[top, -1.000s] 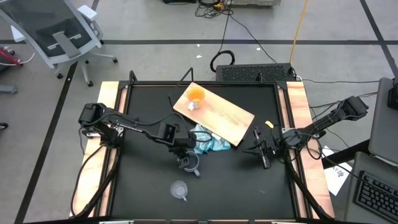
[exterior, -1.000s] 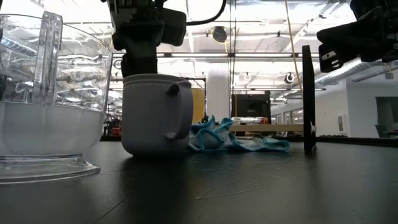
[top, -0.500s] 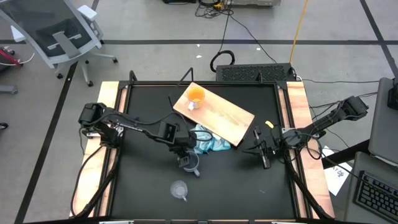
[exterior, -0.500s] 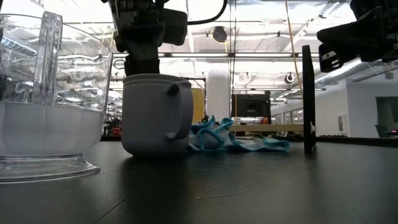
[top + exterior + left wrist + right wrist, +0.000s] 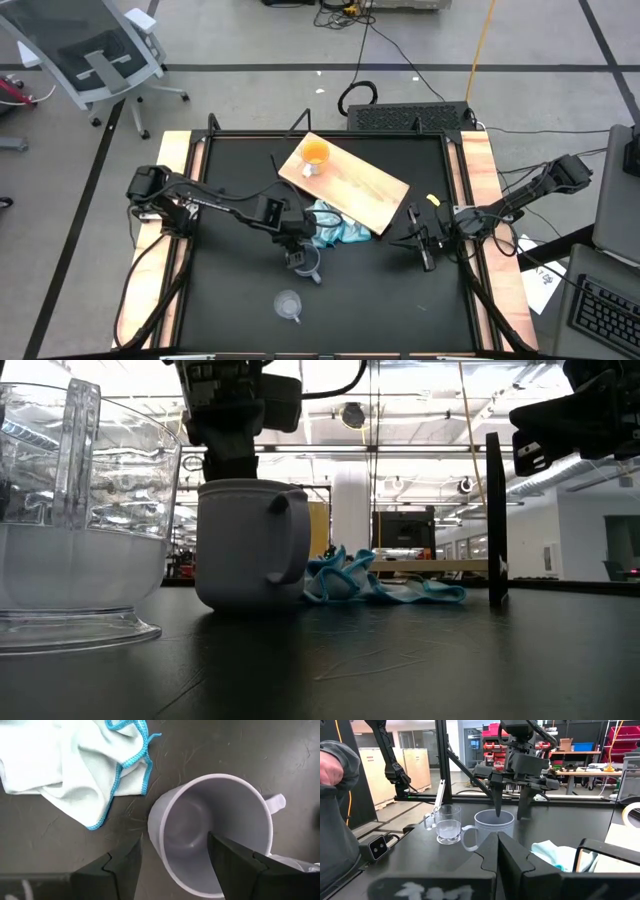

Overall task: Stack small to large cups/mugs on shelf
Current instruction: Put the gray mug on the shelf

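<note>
We are looking down on a matte black worktop (image 5: pixel 230 320) with pale wooden side rails, standing on a grey floor where a white office chair (image 5: pixel 95 55) is sitting at the far left and cables are trailing beyond the far edge. The near half of the worktop is lying mostly bare, giving open room on both sides.

Going left to right: the left gripper (image 5: pixel 297 250) is hanging over the grey-blue mug (image 5: pixel 306 264) at the centre, its fingers (image 5: pixel 235 857) spread open, one dipping inside the smooth round rim and one outside the wall. Nearer to us, the clear cup (image 5: pixel 288 304), glassy and handled, is standing alone. Just right of the mug, a crumpled light blue cloth (image 5: pixel 335 226) is lying against the near edge of the shelf (image 5: pixel 360 185), a flat light-wood board turned at an angle in the far middle. The orange mug (image 5: pixel 314 154) is sitting on the shelf's far left corner. At the right, the right gripper (image 5: pixel 424 246) is waiting above the worktop, well apart from the cups, its fingers closed on nothing.
</note>
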Action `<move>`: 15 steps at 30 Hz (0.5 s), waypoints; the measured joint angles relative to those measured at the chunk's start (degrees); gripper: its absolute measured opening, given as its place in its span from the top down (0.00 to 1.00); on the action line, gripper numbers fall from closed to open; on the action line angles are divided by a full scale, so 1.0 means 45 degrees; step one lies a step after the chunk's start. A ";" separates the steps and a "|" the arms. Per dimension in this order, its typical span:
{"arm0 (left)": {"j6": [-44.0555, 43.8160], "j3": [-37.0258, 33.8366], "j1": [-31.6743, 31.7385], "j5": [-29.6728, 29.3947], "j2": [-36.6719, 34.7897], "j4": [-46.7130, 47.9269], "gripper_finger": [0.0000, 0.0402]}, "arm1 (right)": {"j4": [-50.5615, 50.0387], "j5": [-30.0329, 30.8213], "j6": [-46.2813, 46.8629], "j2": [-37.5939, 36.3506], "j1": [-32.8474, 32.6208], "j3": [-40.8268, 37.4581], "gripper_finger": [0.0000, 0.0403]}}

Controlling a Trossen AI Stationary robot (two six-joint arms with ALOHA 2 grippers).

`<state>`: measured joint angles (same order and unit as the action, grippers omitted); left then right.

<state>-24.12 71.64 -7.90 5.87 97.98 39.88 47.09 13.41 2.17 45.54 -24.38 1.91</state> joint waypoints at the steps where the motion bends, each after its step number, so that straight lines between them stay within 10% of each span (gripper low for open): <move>1: 0.0059 -0.0001 0.0000 -0.0005 0.0038 -0.0005 0.44 | 0.0000 0.0000 0.0000 0.0000 0.0000 0.0004 1.00; 15: 0.0436 -0.0015 -0.0015 0.0000 0.0252 -0.0122 0.45 | -0.0039 0.0005 -0.0015 0.0001 0.0005 0.0004 1.00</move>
<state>-22.16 71.57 -7.97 5.87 99.11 39.33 46.92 13.43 2.11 45.54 -24.36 1.93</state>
